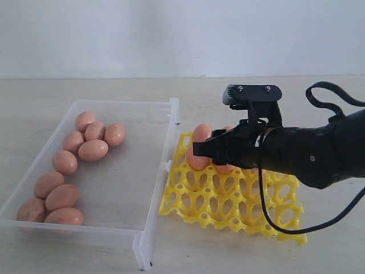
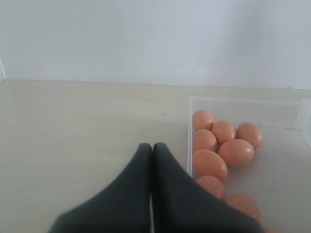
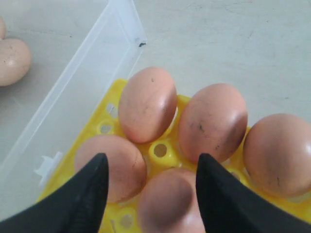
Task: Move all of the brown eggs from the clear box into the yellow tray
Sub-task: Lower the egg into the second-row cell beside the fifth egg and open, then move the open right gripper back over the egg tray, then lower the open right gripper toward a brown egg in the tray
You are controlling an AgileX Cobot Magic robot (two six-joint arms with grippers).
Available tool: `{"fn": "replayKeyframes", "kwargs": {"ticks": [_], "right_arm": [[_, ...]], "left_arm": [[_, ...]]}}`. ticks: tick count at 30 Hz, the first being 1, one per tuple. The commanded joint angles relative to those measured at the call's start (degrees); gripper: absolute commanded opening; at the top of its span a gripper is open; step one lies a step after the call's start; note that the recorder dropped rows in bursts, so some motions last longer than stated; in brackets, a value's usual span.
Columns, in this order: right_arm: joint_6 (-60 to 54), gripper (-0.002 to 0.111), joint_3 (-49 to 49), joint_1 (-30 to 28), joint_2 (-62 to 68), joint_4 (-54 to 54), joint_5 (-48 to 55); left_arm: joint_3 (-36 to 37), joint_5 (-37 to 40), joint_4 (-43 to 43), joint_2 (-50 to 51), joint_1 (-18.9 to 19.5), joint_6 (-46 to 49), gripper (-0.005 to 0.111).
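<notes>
Closest to the lens is the box (image 1: 74, 233), with its clear front wall and near corner in the foreground of the exterior view. Ten eggs (image 1: 93, 150) lie inside it, all along the long wall opposite the clip tab (image 1: 166, 165). Five are bunched at the box's far end and touch one another. One lies alone a little nearer, and four crowd toward the near corner.

The tray (image 1: 228, 200) lies on the tab side of the box, just beside it; whether the two touch I cannot tell. At least five more eggs stand in its cups, in the two rows level with the box's far half, starting from the cups next to the box wall.

Low over these hangs the right pincer (image 1: 197, 149), reaching toward the box. Its fingers (image 3: 92, 194) are apart and straddle one egg of the second row. Yellow lattice shows between that egg and one finger, but the egg is probably clamped.

Only its own wrist view shows the left pincer (image 2: 152, 145). Its fingers are pressed together on nothing, and it hovers over the bench (image 1: 51, 94) outside the box's egg-lined long wall.
</notes>
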Motion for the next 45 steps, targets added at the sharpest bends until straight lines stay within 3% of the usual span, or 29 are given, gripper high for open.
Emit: {"fn": "replayKeyframes", "kwargs": {"ticks": [1,12,15,22,27,29,34,38,45], "right_arm": [[0.1,0.052,0.1,0.1,-0.4,0.1,-2.3],[0.1,0.052,0.0,0.1,-4.1,0.1,-2.8],[-0.1,0.052,-2.5,0.1,-7.8,0.1,2.7],[-20.7,0.052,-22.6,5.2,-8.4,-0.7,36.9],[-24.3,0.052,-36.0,11.5,-3.5,-1.7,47.4],[-25.3,0.052,-40.8,13.5,0.1,-2.6,49.9],[-30.6,0.053,-60.5,18.5,19.1,-4.0,69.6],[-32.2,0.053,-70.4,19.4,27.4,-7.8,71.6],[-33.9,0.053,-71.3,21.1,28.5,-5.8,72.1]], "left_arm": [[-0.2,0.0,-0.3,0.2,0.0,0.0,-0.004],[-0.2,0.0,-0.3,0.2,0.0,0.0,-0.004],[-0.2,0.0,-0.3,0.2,0.0,0.0,-0.004],[-0.2,0.0,-0.3,0.2,0.0,0.0,-0.004],[-0.2,0.0,-0.3,0.2,0.0,0.0,-0.004],[-0.2,0.0,-0.3,0.2,0.0,0.0,-0.004],[-0.2,0.0,-0.3,0.2,0.0,0.0,-0.004],[-0.2,0.0,-0.3,0.2,0.0,0.0,-0.004],[-0.2,0.0,-0.3,0.2,0.0,0.0,-0.004]]}}
